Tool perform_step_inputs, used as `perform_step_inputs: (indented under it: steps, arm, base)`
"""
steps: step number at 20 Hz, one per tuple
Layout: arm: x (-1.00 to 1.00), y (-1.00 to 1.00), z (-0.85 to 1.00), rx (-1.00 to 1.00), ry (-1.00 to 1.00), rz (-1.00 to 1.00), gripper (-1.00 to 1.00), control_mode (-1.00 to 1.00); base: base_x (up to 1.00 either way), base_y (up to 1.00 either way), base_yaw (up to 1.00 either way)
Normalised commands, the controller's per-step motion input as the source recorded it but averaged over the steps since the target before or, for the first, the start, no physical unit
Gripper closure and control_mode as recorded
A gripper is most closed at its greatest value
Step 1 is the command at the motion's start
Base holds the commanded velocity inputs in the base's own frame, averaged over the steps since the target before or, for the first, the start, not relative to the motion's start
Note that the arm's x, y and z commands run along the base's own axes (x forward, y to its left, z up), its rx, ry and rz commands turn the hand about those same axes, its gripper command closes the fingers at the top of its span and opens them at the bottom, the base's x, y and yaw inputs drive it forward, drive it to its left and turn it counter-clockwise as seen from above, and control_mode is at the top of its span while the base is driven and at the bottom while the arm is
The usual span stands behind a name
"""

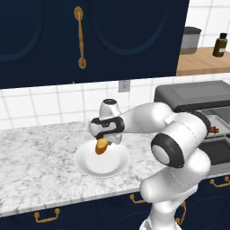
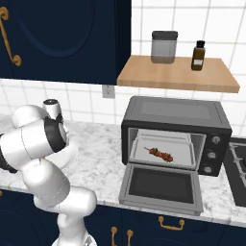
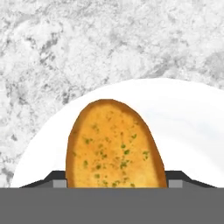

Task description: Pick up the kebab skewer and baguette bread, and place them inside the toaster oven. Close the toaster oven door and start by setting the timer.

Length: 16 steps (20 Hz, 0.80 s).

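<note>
The tool (image 1: 102, 144) is seen left of centre in the left base view, pointed down over a white plate (image 1: 114, 165), and it is closed on the bread (image 1: 102, 146). In the hand view the bread (image 3: 114, 146) fills the lower middle of the frame, its golden crust flecked with green, and a dark fingertip (image 3: 52, 177) is pressed at each of its lower flanks. The loaf is seen against the plate (image 3: 192, 127), which occupies the lower half there, with the marbled bench (image 3: 87, 48) above it. Whether the bread is clear of the plate or still touching it cannot be told.

The plate is set on the grey-white bench (image 1: 36, 166) in the middle of the left base view. At the right of the right base view the oven (image 2: 174, 135) is placed on the same bench, well apart from the plate. Its door (image 2: 161, 186) is folded down flat toward the lower edge of the frame. The skewer (image 2: 161, 154) is laid on a pale tray (image 2: 185, 146) inside the open cavity. Above the oven, in the upper right, a wooden shelf (image 2: 178, 74) is fixed to the tiled wall, and a grey jar (image 2: 164, 46) and a brown bottle (image 2: 198, 55) are stood on it.
</note>
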Motion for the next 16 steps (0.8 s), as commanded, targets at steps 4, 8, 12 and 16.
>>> perform_step_inputs:
  steps: [4,8,12,16]
  arm:
    - [-0.35,-0.66,0.54,0.02,0.00,-0.02,1.00,-1.00]
    - [-0.59,-0.79,0.46,0.03,0.00,-0.07,1.00,-1.00]
    - [-0.65,-0.75,0.31,0.06,0.00,-0.14,1.00,-1.00]
    - [-0.61,-0.60,0.43,0.04,0.00,-0.19,1.00,-1.00]
  base:
    - [0.00,0.00,0.00]
    - [0.00,0.00,0.00]
    - [0.00,0.00,0.00]
    - [0.00,0.00,0.00]
